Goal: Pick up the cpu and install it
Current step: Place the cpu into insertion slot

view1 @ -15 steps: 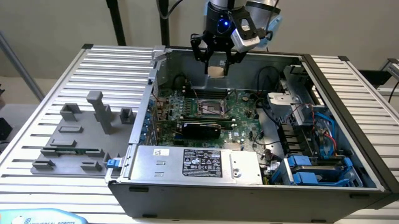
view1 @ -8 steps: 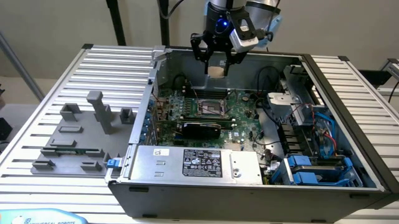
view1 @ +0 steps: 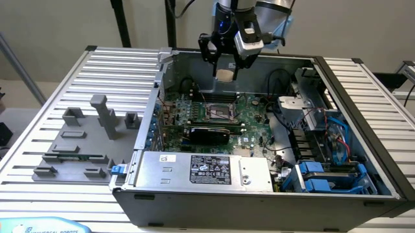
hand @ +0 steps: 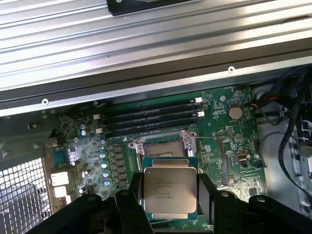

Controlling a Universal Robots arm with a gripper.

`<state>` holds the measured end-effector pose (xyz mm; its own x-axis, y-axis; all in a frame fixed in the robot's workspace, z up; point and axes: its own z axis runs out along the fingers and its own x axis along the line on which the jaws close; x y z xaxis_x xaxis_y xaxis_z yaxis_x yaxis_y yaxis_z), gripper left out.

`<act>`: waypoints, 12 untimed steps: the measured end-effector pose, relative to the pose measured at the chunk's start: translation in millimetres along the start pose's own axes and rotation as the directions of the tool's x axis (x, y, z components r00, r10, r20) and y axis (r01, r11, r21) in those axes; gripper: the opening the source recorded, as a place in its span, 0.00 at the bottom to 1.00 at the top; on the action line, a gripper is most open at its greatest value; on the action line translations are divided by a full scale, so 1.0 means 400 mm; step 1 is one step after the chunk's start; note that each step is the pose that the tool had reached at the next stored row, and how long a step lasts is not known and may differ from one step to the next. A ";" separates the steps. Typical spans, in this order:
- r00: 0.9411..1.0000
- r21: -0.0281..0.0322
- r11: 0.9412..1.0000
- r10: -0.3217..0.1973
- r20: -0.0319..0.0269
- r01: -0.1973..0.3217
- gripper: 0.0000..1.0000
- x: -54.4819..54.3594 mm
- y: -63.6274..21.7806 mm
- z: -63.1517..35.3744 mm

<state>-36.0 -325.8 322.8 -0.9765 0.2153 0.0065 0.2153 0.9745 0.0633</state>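
Wrist view shows the gripper (hand: 169, 197) clamping the cpu (hand: 169, 187) above the socket (hand: 163, 146).

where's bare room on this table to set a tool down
Bare ribbed aluminium table lies on the exterior view's right of the grey computer case, plus a strip beyond the grey plastic fixture blocks on that view's left. Inside the case is crowded: green motherboard, cables, blue drive bays, with the black gripper holding the silver square cpu.

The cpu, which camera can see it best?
The wrist view: the cpu sits close up, silver top with printing facing the camera, clamped in the gripper. The exterior view shows it as a small pale square above the motherboard.
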 end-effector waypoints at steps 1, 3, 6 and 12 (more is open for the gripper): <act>1.000 0.000 1.000 0.018 0.001 -0.018 0.55 0.000 0.000 0.000; 0.999 0.000 0.999 0.053 0.002 -0.053 0.55 0.000 0.000 0.001; 0.994 -0.001 0.994 0.108 0.005 -0.108 0.55 0.000 0.000 0.003; 0.977 -0.002 0.977 0.215 0.011 -0.215 0.55 0.000 0.000 0.007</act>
<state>-36.0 -325.8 319.9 -0.9072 0.4205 0.0090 0.4202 0.9053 0.0626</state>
